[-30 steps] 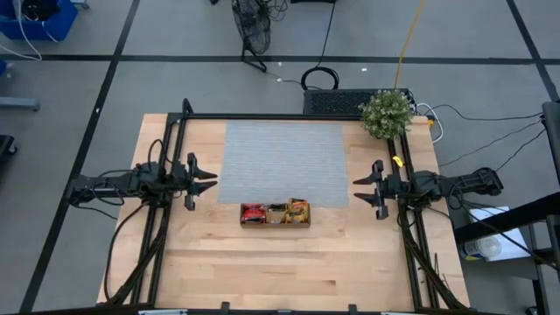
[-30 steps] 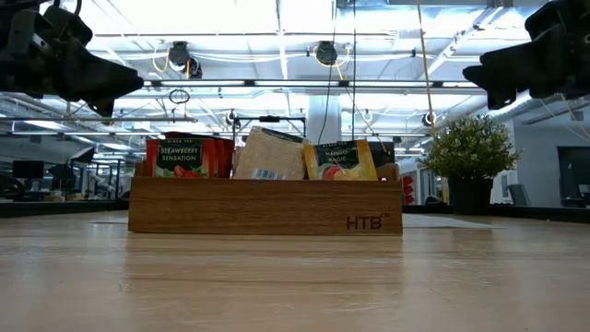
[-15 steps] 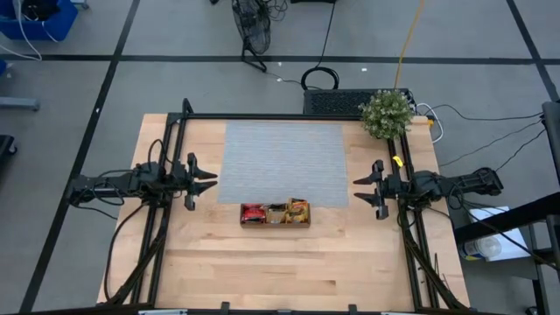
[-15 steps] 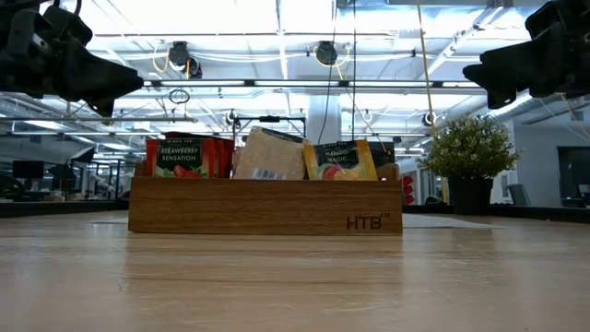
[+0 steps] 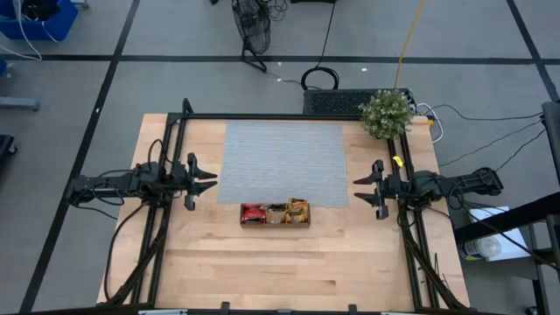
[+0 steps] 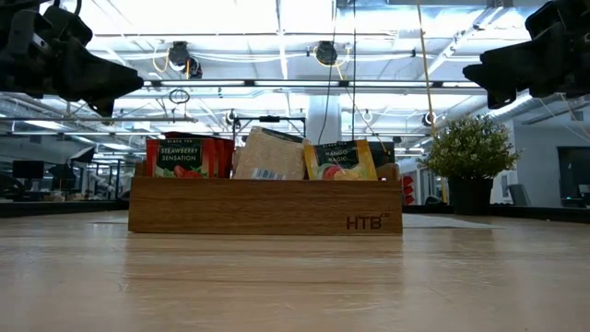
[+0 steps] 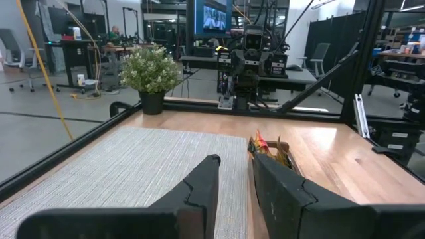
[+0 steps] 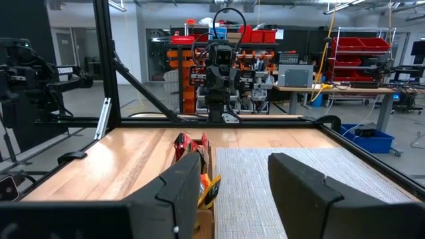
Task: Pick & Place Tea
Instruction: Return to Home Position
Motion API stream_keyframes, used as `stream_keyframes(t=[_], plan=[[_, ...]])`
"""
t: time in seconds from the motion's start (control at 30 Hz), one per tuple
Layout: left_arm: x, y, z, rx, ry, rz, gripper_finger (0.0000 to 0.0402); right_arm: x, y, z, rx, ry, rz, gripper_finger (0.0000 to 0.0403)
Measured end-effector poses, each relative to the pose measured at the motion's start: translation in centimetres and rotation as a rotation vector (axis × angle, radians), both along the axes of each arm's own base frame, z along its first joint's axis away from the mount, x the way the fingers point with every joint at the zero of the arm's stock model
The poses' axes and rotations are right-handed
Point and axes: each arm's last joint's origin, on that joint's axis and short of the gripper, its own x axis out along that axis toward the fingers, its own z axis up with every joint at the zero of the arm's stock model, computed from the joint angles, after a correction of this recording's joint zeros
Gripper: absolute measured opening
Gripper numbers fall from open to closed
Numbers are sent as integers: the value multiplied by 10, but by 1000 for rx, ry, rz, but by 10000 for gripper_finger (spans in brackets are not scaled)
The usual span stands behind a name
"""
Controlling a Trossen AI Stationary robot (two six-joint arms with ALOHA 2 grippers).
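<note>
At table (image 5: 262, 262) sides: left jaws apart, right jaws apart; tea packets (image 6: 269, 155) upright in tray (image 6: 240, 207)

Even, bright light falls from overhead on the table (image 5: 262, 262) in the high view. The arms throw only faint, soft shadows there, and nothing glares. In the low view the ceiling lights (image 6: 184, 14) burn out to white. Against them the left claw (image 6: 124, 92) and the right claw (image 6: 479, 85) show as black shapes without detail. The near table top carries a pale sheen, and the front of the tray (image 6: 267, 207) stands in mild shade. The left wrist view is dimmer, with a glowing screen (image 7: 216, 16) far back.
</note>
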Motion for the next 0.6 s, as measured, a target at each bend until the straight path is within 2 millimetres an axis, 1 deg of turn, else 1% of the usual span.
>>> stream_keyframes(t=[0.6], plan=[[0,0,0,1,0,0,102,0,0,0,0,0,0,161]])
